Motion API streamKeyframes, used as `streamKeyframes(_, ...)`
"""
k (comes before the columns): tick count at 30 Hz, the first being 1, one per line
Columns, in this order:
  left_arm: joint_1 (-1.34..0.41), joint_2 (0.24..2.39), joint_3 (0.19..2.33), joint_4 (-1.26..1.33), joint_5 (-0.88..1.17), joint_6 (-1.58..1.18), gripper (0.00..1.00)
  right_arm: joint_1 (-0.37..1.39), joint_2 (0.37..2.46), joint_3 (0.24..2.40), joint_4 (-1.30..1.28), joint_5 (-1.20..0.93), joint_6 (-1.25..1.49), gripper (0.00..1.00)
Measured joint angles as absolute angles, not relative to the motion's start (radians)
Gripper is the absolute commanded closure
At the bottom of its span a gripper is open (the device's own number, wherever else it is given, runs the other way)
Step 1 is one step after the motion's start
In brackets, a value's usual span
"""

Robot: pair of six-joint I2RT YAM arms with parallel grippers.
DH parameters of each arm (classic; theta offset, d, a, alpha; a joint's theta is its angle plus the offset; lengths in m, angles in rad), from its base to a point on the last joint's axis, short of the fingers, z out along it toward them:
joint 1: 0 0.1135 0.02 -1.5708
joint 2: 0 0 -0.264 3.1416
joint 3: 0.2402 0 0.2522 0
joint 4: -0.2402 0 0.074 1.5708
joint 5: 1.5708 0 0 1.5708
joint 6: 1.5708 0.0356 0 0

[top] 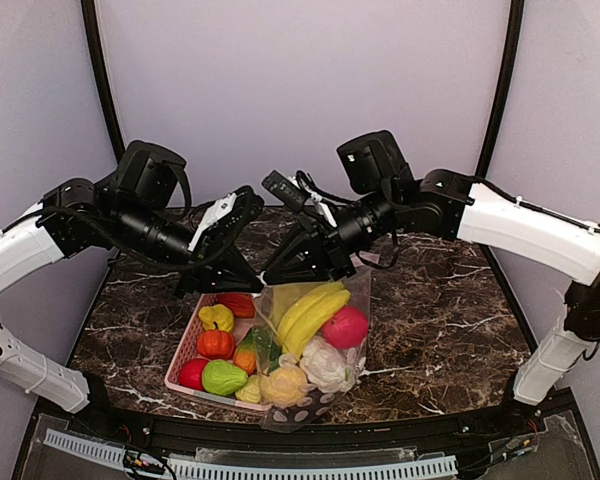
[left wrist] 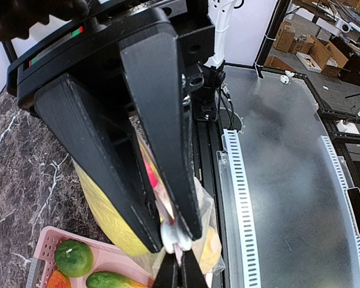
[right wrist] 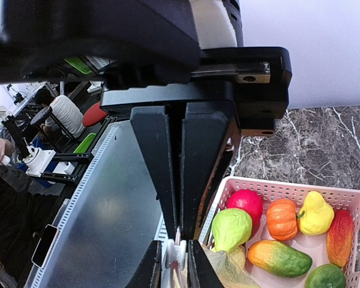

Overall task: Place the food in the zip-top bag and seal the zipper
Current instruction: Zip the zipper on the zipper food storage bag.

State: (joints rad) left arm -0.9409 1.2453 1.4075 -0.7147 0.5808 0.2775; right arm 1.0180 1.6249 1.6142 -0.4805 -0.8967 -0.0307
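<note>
The clear dotted zip-top bag (top: 292, 412) hangs upright over the right end of the pink basket (top: 183, 355). It holds food: a yellow banana (top: 312, 312), a red fruit (top: 346, 327), a white cauliflower (top: 326, 364) and a yellow-orange ball (top: 285, 385). Both grippers meet at the bag's top left corner. My left gripper (top: 248, 284) (left wrist: 175, 240) is shut on the pale pink zipper (left wrist: 179, 257). My right gripper (top: 277, 278) (right wrist: 180, 231) faces it tip to tip, its fingers pressed together on the same zipper strip (right wrist: 179, 235).
The basket (right wrist: 276, 187) holds more toy produce: a red ball (right wrist: 246, 203), a light green fruit (right wrist: 231, 228), an orange pumpkin (right wrist: 282, 217), a yellow pear shape (right wrist: 316, 213), among others. The marble table's near edge and a perforated rail (top: 280, 466) lie just below the bag.
</note>
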Motion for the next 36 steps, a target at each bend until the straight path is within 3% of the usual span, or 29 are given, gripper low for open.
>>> streamKeyframes(4,-0.941,1.245,1.407,-0.719,0.576,0.276,0.99,1.024,1.623,1.610,-0.480,-0.871,-0.032,1.00)
streamKeyframes(36,-0.937,1.270,1.419,-0.685,0.568,0.236,0.99,1.018,1.514,1.478,-0.381,-0.753,-0.056,1.00)
